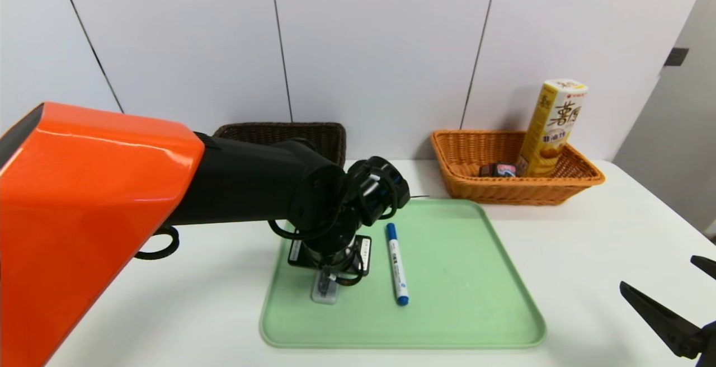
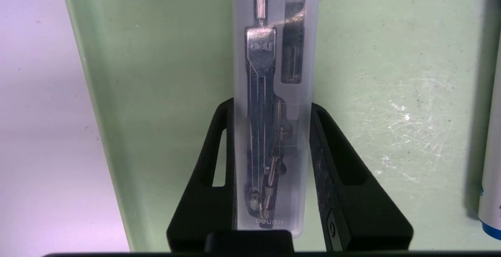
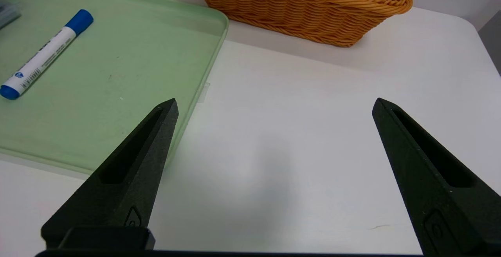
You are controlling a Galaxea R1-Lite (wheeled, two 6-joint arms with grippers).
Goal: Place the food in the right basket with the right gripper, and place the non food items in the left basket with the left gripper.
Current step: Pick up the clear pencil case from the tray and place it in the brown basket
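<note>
My left gripper (image 2: 273,104) is down on the green tray (image 1: 475,300), its jaws pressed against both long sides of the slim clear case of metal drawing tools (image 2: 274,33), which lies flat near the tray's left edge (image 1: 325,293). A white marker with a blue cap (image 1: 396,263) lies on the tray just right of the case. The yellow carton (image 1: 552,126) stands in the orange-tan right basket (image 1: 503,191), with the small black packet (image 1: 498,170) beside it. My right gripper (image 3: 274,102) hovers open over bare table at the near right, holding nothing.
The dark brown left basket (image 1: 279,132) stands at the back behind my left arm, which hides most of it. The right half of the tray is bare. A white wall runs close behind both baskets.
</note>
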